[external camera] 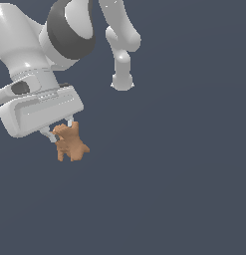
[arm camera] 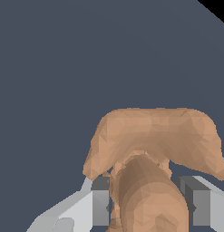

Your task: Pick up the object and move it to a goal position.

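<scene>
The object, a small orange-brown lumpy figurine (external camera: 70, 143), hangs below the white gripper head at the exterior view's left. My gripper (external camera: 61, 130) is shut on the figurine's upper part, with one finger on each side of it. In the wrist view the figurine (arm camera: 154, 145) fills the lower half, and its narrower part sits between the two grey finger pads (arm camera: 100, 201), which press on it from both sides. The gripper (arm camera: 147, 204) holds it tilted against the plain dark grey background. No goal marker shows in either view.
The white arm's links (external camera: 122, 45) run across the top of the exterior view, with a dark grey joint band (external camera: 69, 30) above the gripper head. The background is a uniform dark grey-blue surface (external camera: 184, 189).
</scene>
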{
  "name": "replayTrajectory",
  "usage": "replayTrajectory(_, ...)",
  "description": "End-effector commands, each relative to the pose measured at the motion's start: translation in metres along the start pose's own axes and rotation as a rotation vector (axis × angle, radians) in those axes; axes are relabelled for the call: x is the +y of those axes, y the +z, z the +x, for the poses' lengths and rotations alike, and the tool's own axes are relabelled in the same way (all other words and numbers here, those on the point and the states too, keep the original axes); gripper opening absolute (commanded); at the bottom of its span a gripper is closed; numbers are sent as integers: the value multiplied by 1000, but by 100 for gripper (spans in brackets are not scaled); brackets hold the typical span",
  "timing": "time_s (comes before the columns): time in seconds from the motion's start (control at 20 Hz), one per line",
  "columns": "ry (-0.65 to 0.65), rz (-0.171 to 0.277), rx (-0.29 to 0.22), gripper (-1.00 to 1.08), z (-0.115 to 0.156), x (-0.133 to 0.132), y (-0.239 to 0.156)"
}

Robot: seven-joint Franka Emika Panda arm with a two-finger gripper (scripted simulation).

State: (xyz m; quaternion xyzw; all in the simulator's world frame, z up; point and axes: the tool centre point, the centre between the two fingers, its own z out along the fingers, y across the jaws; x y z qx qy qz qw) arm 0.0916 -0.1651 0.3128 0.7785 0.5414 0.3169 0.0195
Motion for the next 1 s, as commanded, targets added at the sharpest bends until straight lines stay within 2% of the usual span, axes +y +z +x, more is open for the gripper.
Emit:
replayTrajectory(0.0, -25, -13, 31, -100, -4, 13, -11)
replayTrajectory(0.5, -93, -45, 122, -100, -18, 51, -44)
replayTrajectory(0.95, -109, -50, 144, -100, -21, 61, -51)
